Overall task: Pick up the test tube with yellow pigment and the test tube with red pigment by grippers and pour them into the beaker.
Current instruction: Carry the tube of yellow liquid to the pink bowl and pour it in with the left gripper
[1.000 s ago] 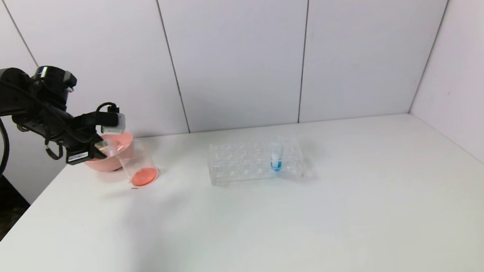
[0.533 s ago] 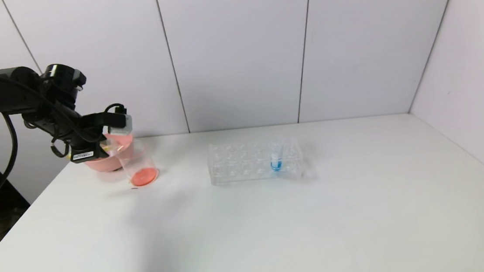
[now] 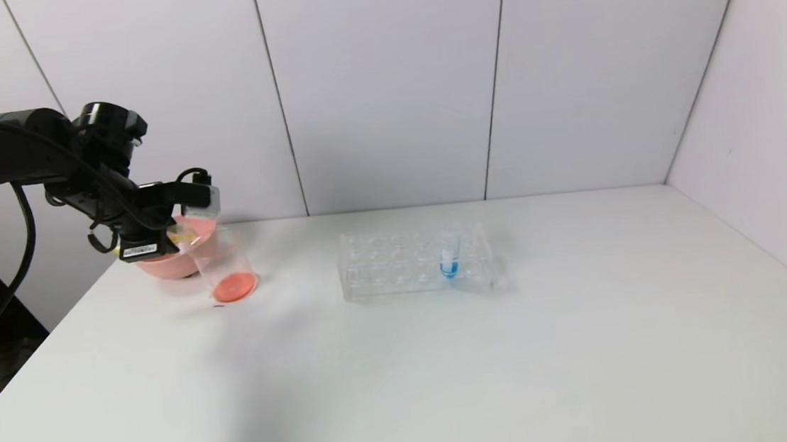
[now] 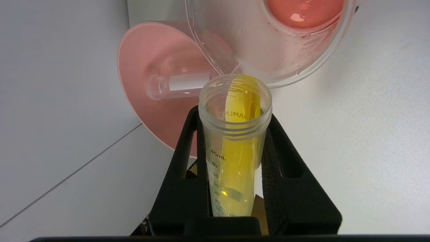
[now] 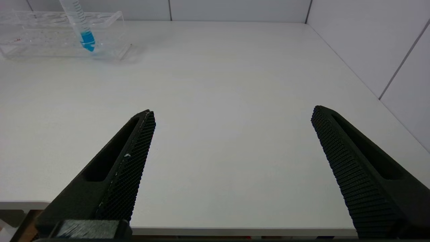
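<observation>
Since a sec ago, my left gripper (image 4: 235,134) has hardly moved, holding still at the beaker (image 3: 226,264). It's clenched on the test tube with yellow pigment (image 4: 235,144), tube mouth right at the beaker's rim just ahead of my fingertips. Pink bowl (image 4: 151,101) sits beside. Right gripper (image 5: 231,141) idle, spread wide.

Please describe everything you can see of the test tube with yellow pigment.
The test tube with yellow pigment is a clear plastic tube with printed volume marks and an open, threaded mouth. The left gripper is shut on it. It is tilted, yellow liquid lying along its wall, its mouth near the rim of the beaker, which holds red-orange liquid.
</observation>
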